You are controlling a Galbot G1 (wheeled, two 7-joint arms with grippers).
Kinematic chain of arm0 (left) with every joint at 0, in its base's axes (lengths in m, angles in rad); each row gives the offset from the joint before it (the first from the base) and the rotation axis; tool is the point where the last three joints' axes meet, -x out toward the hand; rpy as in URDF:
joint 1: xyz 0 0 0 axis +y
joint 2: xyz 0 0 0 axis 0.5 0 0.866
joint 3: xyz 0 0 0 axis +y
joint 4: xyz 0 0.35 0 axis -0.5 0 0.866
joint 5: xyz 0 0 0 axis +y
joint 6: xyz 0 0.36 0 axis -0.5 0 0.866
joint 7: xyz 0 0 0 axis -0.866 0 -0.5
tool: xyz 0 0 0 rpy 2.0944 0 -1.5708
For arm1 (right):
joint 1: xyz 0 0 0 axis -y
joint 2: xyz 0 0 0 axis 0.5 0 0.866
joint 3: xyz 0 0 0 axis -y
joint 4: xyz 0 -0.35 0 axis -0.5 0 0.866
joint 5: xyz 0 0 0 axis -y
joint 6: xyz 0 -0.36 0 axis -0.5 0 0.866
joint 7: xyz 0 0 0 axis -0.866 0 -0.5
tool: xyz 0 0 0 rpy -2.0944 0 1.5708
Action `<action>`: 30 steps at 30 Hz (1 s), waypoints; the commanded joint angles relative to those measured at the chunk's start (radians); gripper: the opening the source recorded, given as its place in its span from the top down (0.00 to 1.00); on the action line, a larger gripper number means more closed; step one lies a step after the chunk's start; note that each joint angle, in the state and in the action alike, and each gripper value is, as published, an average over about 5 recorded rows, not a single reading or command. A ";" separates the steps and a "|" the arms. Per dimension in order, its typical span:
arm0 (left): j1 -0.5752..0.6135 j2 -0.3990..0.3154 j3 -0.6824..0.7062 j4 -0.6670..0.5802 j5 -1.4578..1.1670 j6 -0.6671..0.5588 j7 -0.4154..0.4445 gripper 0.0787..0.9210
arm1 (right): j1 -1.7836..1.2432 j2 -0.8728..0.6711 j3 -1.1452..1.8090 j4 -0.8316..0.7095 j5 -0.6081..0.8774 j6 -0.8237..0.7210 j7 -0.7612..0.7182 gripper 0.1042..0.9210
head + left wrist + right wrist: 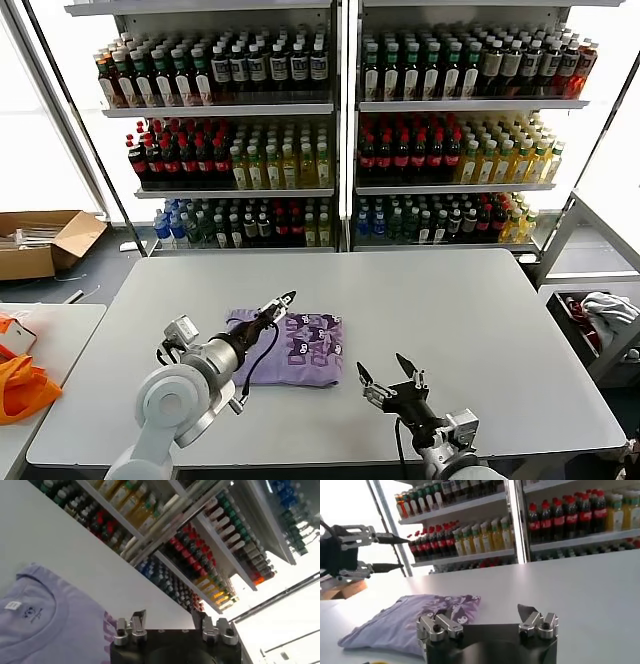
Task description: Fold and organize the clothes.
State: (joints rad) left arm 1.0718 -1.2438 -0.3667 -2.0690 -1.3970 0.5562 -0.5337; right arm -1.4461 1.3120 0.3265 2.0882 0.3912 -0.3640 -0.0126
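Lavender T-shirt (298, 348): head view, folded compact on worktop (480, 320), just beneath left tool (279, 305), which hangs spread and empty; right tool (391, 377) beside it, spread, moving. Left wrist view: collar and label flat, nothing pinched. Right wrist view: tidy bundle; folding looks done, only final placement possibly left.

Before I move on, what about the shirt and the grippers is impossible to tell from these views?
- T-shirt: its near-left part, head view, hidden behind the left arm.
- Neck label: print too small to read, left wrist view.
- Left gripper: open above the shirt; its next move is unclear.
- Right gripper: open; next move unclear.
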 commanded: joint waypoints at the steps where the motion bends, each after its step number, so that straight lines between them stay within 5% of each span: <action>1: 0.115 0.157 -0.183 -0.092 0.049 -0.003 0.127 0.32 | 0.245 0.061 -0.212 -0.213 0.143 -0.048 0.156 0.12; 7: 0.156 0.149 -0.224 -0.118 0.054 -0.001 0.117 0.14 | 0.292 0.105 -0.211 -0.320 0.166 -0.036 0.178 0.12; 12: 0.170 0.130 -0.233 -0.118 0.060 -0.001 0.107 0.12 | 0.296 0.123 -0.214 -0.352 0.178 -0.030 0.170 0.17; 30: 0.192 0.112 -0.243 -0.122 0.074 0.000 0.091 0.12 | 0.252 0.090 -0.170 -0.318 0.128 -0.013 0.120 0.80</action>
State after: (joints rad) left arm 1.2496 -1.1379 -0.5929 -2.1847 -1.3288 0.5562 -0.4470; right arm -1.1955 1.4122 0.1543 1.7833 0.5388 -0.3809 0.1199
